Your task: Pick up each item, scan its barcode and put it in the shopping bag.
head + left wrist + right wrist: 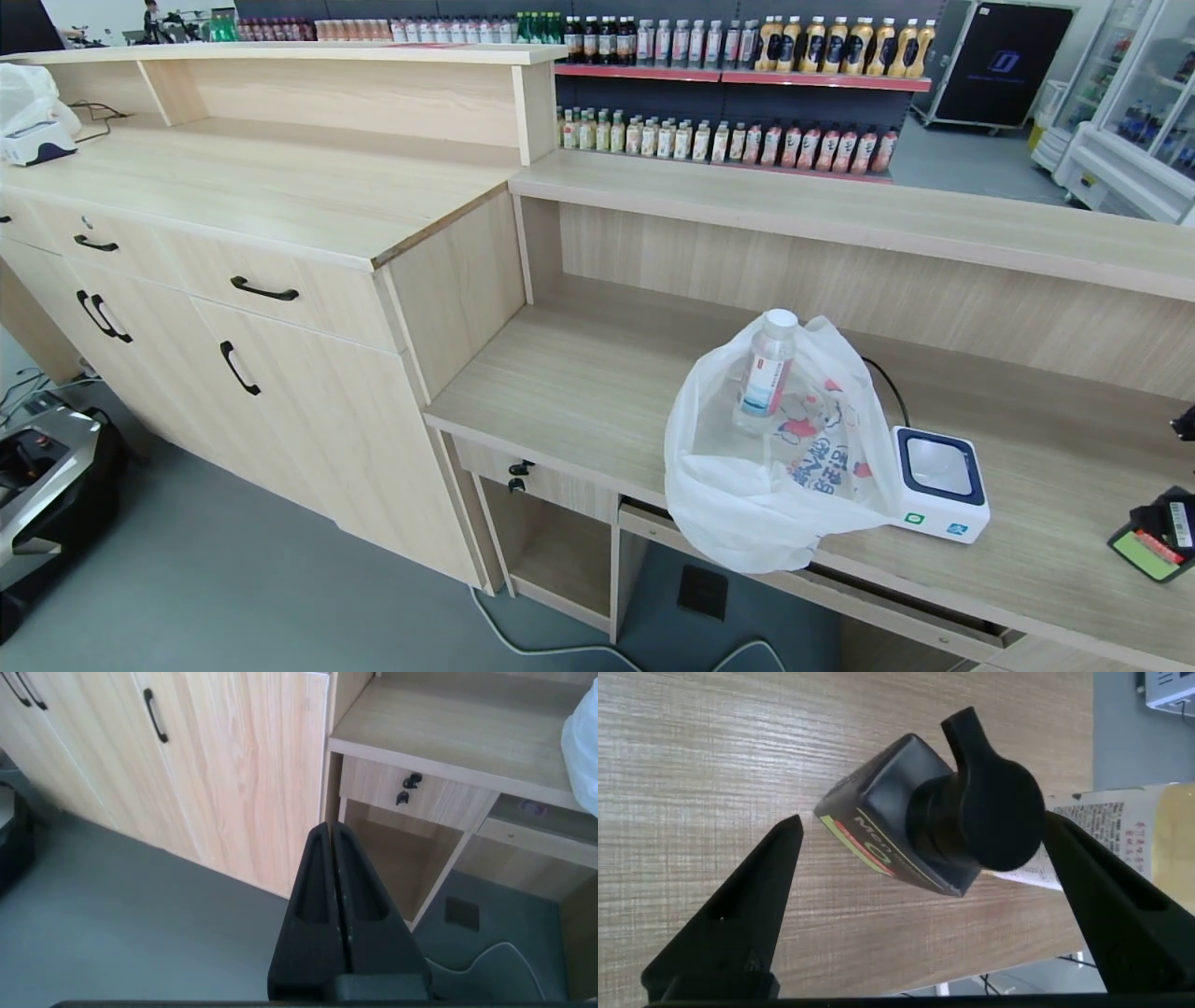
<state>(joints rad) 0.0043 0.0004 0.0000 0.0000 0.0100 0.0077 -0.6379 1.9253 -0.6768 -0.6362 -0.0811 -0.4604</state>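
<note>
A white plastic shopping bag [747, 504] stands on the lower counter with a clear water bottle [768, 369] upright inside it. Beside the bag is the white barcode scanner [938, 481] with a dark-framed window. A black bottle with a black cap and a green and red label [878, 831] stands on the counter at the far right [1158, 539]. My right gripper [924, 821] hovers over it, open, with one finger on either side and neither touching. My left gripper [332, 831] is shut on nothing, high over the floor in front of the cabinets.
A pale printed pack [1130, 840] lies right next to the black bottle. A raised ledge [840, 210] runs behind the lower counter [579, 373]. A taller cabinet [280, 205] stands to the left. The scanner's cable [892, 387] trails behind the bag.
</note>
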